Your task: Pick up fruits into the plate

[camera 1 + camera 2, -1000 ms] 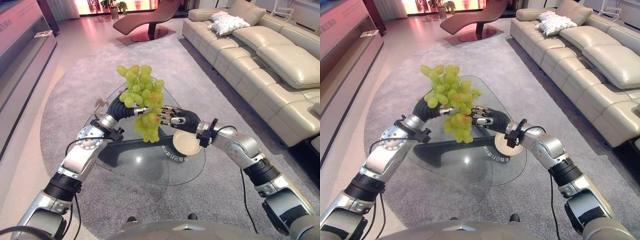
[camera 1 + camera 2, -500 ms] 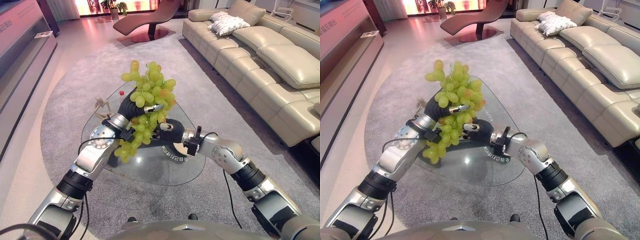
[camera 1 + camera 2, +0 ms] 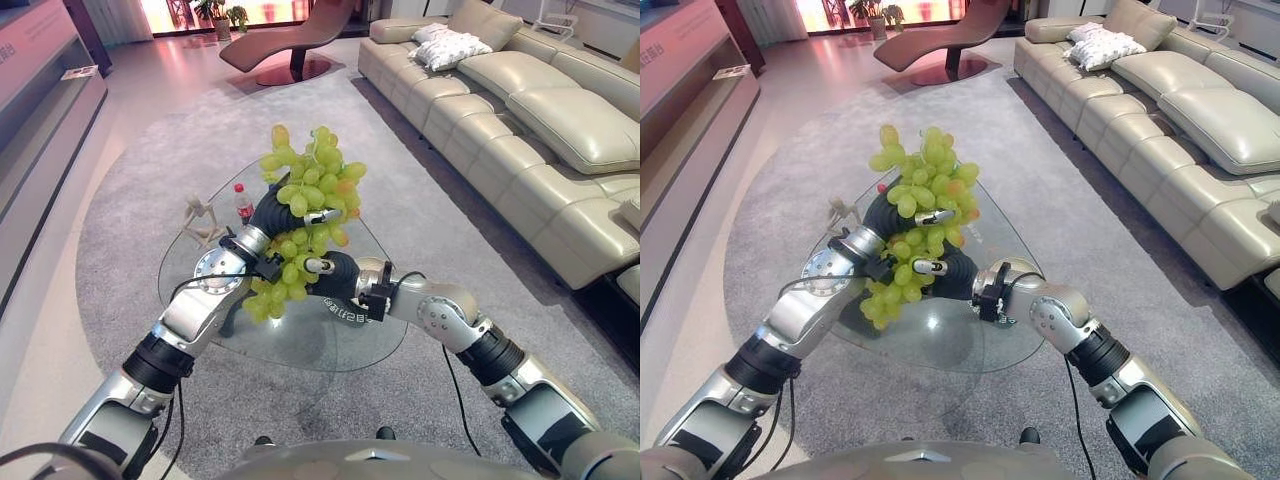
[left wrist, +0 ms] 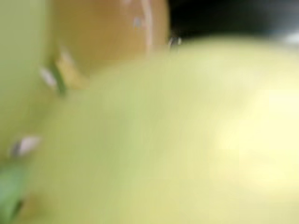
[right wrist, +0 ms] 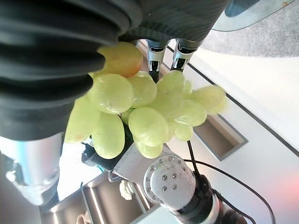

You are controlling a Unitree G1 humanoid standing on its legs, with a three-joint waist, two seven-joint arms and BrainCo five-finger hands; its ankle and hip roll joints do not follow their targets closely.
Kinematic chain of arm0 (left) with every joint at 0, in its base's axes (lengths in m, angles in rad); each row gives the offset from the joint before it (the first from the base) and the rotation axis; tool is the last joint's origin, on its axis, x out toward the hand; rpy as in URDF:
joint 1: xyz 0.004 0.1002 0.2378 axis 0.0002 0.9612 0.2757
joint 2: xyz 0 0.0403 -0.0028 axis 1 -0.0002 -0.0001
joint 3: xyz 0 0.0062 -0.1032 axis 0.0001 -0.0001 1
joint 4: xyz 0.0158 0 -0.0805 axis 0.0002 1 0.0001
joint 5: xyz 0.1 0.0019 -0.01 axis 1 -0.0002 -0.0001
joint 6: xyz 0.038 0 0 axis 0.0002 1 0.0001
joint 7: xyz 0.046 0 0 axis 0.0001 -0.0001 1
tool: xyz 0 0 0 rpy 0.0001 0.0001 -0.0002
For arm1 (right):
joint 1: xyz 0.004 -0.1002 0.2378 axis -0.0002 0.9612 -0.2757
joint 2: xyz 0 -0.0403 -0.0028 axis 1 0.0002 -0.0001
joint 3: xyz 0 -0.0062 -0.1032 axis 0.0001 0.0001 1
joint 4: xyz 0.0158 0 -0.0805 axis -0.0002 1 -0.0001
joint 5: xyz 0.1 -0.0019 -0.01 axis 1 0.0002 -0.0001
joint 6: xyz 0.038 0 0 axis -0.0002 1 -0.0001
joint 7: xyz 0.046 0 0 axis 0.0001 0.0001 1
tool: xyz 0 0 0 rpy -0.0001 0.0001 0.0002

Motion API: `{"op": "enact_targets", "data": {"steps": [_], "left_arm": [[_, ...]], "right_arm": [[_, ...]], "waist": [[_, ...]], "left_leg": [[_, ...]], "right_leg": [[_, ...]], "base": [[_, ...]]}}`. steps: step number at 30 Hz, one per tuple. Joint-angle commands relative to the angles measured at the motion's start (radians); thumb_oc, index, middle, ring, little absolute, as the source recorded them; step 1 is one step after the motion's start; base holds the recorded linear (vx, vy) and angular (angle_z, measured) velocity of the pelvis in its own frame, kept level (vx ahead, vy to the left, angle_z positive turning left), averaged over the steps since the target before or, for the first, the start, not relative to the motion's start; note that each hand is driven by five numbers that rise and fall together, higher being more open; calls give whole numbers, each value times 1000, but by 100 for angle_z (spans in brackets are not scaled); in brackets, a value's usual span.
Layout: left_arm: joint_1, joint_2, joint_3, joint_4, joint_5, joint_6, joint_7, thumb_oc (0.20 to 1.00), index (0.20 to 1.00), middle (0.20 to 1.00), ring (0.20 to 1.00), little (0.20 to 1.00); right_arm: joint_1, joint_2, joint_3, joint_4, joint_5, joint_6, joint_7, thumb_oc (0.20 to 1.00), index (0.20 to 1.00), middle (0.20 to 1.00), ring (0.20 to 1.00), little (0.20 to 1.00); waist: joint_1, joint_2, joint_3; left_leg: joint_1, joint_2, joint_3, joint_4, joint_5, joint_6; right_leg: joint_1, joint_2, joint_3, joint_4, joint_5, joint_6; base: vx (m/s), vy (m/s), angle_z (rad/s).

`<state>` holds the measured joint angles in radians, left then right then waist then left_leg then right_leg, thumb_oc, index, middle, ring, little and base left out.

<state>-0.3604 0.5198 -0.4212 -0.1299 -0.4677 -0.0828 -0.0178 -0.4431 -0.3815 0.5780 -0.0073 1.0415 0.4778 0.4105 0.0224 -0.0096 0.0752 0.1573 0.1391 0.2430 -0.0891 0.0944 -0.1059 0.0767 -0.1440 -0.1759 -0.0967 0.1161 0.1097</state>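
Grapes (image 3: 308, 195): one big green bunch held up in the air above the glass table (image 3: 300, 345), between both hands. Left hand (image 3: 285, 205) is curled round the upper part of the bunch, a fingertip showing across the fruit. Right hand (image 3: 330, 272) sits under and near the lower half, fingers spread open among the grapes. A loose tail of the bunch hangs down on the left, by the left wrist.

Plate is mostly hidden now behind the bunch and the right hand, so placement looks nearly blind.

Risks:
- hanging tail is unsupported; a quick move could shed grapes onto the glass or carpet
- two hands pulling apart could tear the stem
- hard squeeze crushes fruit
- small bottle (image 3: 243, 203) and wooden figure (image 3: 200, 220) stand at the far left of the table, close enough to get knocked
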Motion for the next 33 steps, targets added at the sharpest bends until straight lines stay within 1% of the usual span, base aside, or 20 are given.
{"op": "enact_targets", "data": {"steps": [1, 3, 5, 6, 7, 8, 17, 26, 30, 31, 32, 33], "left_arm": [[-133, -73, 7, 60, 26, -13, 78, 200, 200, 200, 200, 200], [-107, -96, 20, 69, 38, -9, 94, 200, 200, 200, 200, 200], [-90, -114, 23, 75, 47, -6, 105, 200, 200, 200, 200, 200], [-80, -123, 24, 78, 44, -3, 107, 200, 200, 200, 200, 200], [-69, -138, 26, 78, 45, 11, 108, 200, 200, 200, 200, 200], [-65, -146, 20, 83, 48, 10, 112, 200, 200, 200, 200, 200], [-47, -173, -8, 98, 51, 20, 120, 200, 200, 200, 200, 200], [-18, -169, -1, 101, 36, 24, 131, 200, 200, 200, 200, 200], [9, -166, 11, 109, -8, 29, 99, 200, 200, 200, 200, 200], [18, -165, 16, 109, -19, 31, 86, 366, 366, 366, 366, 366], [29, -162, 21, 112, -29, 32, 68, 655, 655, 655, 655, 655], [49, -154, 29, 116, -39, 34, 44, 1000, 1000, 1000, 1000, 1000]], "right_arm": [[-44, 148, 46, -167, 93, -121, -37, 1000, 1000, 1000, 1000, 1000], [-36, 164, 30, -167, 91, -161, -66, 1000, 1000, 1000, 1000, 1000], [-30, 175, 21, -167, 78, -182, -83, 1000, 1000, 1000, 1000, 1000], [-29, 180, 18, -169, 78, -188, -92, 686, 686, 686, 686, 686], [-26, 189, 14, -173, 61, -203, -106, 272, 272, 272, 272, 272], [-28, 190, 13, -175, 64, -211, -113, 200, 200, 200, 200, 200], [-22, 217, 12, -187, 92, -267, -169, 200, 200, 200, 200, 200], [1, 211, 0, -197, 113, -282, -195, 200, 200, 200, 200, 200], [19, 199, -13, -207, 125, -278, -186, 200, 200, 200, 200, 200], [25, 195, -16, -209, 128, -276, -183, 200, 200, 200, 200, 200], [32, 188, -20, -210, 130, -274, -176, 200, 200, 200, 200, 200], [47, 179, -26, -214, 133, -271, -169, 200, 200, 200, 200, 200]], "waist": [[-1, -12, -10], [-1, -11, -6], [0, -11, -4], [0, -10, -3], [0, -10, -2], [0, -9, 1], [-1, -6, 12], [2, -4, 19], [4, -4, 24], [5, -4, 25], [6, -4, 26], [8, -3, 28]], "left_leg": [[-13, 5, -21, 59, -128, 2], [-15, 5, -22, 63, -129, 4], [-18, 5, -21, 68, -131, 4], [-18, 4, -21, 69, -132, 5], [-19, 3, -21, 69, -133, 6], [-19, 3, -21, 70, -134, 7], [-18, 2, -15, 72, -137, 11], [-19, 4, -13, 73, -134, 11], [-23, 4, -15, 72, -133, 11], [-23, 3, -16, 70, -132, 11], [-22, 3, -16, 69, -131, 12], [-24, 2, -16, 68, -131, 12]], "right_leg": [[81, -74, -133, 39, -93, 48], [78, -73, -133, 42, -92, 47], [76, -74, -132, 43, -93, 46], [75, -73, -132, 44, -93, 46], [75, -73, -131, 44, -94, 45], [74, -73, -131, 44, -94, 45], [75, -74, -132, 42, -92, 47], [73, -75, -137, 46, -91, 46], [71, -73, -138, 49, -93, 45], [71, -73, -139, 50, -93, 44], [71, -73, -140, 50, -94, 44], [70, -73, -142, 50, -94, 43]], "base": [[13, 2, -3], [0, 0, 0], [0, 0, 0], [0, 0, 0], [0, 0, 0], [0, 0, 0], [0, 0, 0], [0, 0, 0], [0, 0, 0], [0, 0, 0], [0, 0, 0], [0, 0, 0]]}}
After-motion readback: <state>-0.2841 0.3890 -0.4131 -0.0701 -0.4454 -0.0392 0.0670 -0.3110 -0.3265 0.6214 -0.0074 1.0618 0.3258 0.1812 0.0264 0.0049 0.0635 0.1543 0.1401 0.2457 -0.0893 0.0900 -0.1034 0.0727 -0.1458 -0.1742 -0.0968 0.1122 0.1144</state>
